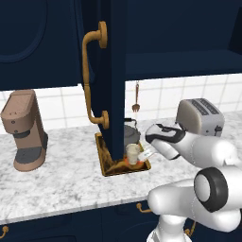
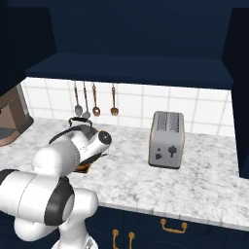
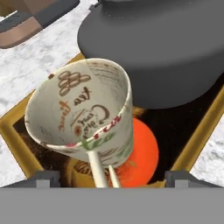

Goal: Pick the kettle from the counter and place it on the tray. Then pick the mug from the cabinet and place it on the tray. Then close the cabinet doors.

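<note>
Open cabinet door (image 1: 101, 80) hangs in front of the tray (image 1: 105, 165), hiding its left part and part of the kettle (image 1: 132, 133) in the left base view. One toaster (image 2: 167, 139) on the bench (image 2: 194, 180), well to the right of the tray. One coffee machine (image 1: 24, 130) on the bench, left of the door. Four utensils (image 2: 96, 101) hanging on the tiled wall behind the kettle. One mug (image 3: 83, 113) on the tray, just in front of the kettle, over the orange spot (image 3: 140, 157). Mug tilted in the hand view, handle toward the camera. Tool (image 3: 109, 179) close at the mug; fingertips (image 3: 46, 178) spread either side, whether touching the mug cannot be told. Arm covers most of the tray in the right base view. One kettle, one mug, one tray. Cabinet (image 2: 136, 63) open above.
</note>
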You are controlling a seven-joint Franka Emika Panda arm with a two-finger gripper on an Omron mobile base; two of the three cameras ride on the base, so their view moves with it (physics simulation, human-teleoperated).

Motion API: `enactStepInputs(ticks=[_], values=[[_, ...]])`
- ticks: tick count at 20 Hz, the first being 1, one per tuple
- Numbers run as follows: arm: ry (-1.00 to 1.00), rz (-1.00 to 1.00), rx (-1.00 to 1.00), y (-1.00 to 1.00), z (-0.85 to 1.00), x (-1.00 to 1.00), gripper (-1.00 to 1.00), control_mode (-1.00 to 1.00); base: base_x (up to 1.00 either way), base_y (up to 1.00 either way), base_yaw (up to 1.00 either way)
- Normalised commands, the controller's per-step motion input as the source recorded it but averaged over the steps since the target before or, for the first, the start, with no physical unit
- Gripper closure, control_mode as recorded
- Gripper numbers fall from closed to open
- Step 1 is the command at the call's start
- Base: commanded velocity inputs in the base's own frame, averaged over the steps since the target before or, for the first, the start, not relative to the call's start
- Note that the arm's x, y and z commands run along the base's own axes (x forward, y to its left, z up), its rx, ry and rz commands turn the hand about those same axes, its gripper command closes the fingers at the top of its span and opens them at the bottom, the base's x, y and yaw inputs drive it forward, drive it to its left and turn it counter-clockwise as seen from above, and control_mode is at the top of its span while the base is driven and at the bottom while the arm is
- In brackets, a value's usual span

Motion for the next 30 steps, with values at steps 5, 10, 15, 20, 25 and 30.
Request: enactStepInputs(ticks=[5, 10, 15, 20, 25, 30], values=[[-0.01, 0.07, 0.06, -0.06, 0.01, 0.0, -1.0, -1.0, 0.0, 0.0, 0.0], [-0.09, 0.09, 0.1, -0.1, 0.49, -0.21, -1.0, -1.0, 0.0, 0.0, 0.0], [-0.07, 0.08, 0.01, -0.01, 0.88, -0.65, -1.0, -1.0, 0.0, 0.0, 0.0], [0.0, 0.01, 0.0, 0.0, 0.92, -0.69, -1.0, -1.0, 0.0, 0.0, 0.0], [0.05, -0.03, -0.05, 0.0, 0.6, -0.6, -1.0, -1.0, 0.0, 0.0, 0.0], [0.23, -0.17, -0.08, 0.13, 0.31, -0.05, 1.0, -1.0, 0.0, 0.0, 0.0]])
